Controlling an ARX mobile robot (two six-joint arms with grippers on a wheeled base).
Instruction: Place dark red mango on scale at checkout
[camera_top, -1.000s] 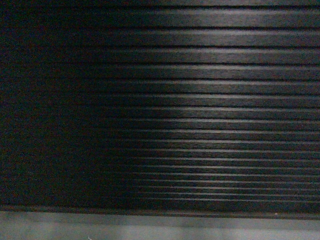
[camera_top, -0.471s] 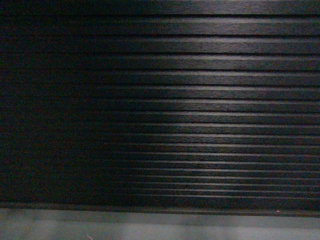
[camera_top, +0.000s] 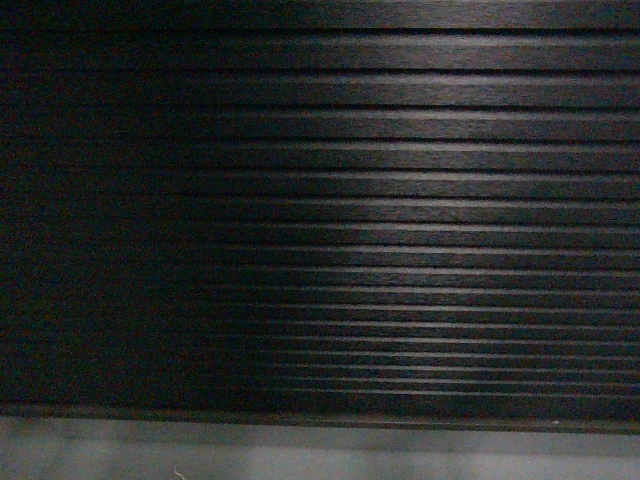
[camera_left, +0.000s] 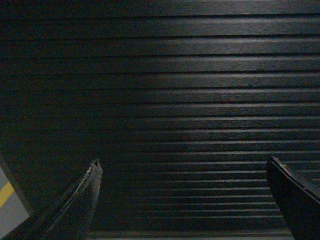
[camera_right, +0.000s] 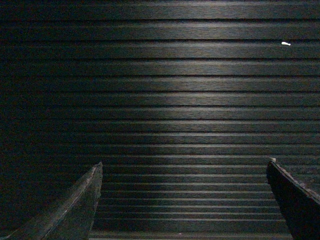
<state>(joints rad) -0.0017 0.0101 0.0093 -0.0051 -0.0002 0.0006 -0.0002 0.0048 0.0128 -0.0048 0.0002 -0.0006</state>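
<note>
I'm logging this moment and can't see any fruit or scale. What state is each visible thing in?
checkout: ribbed dark front fills all three views, lit on the right, in shadow on the left.
grey plinth: strip along the bottom of the head view.
left gripper: jaws wide apart, nothing between them.
right gripper: jaws wide apart, empty.
mango and scale: not in view.

In the head view, the checkout's (camera_top: 400, 200) ribbed dark front sits slightly higher in frame than a second ago. The grey plinth (camera_top: 320, 455) along the bottom edge shows as a thicker strip, its top edge having risen a little.
</note>
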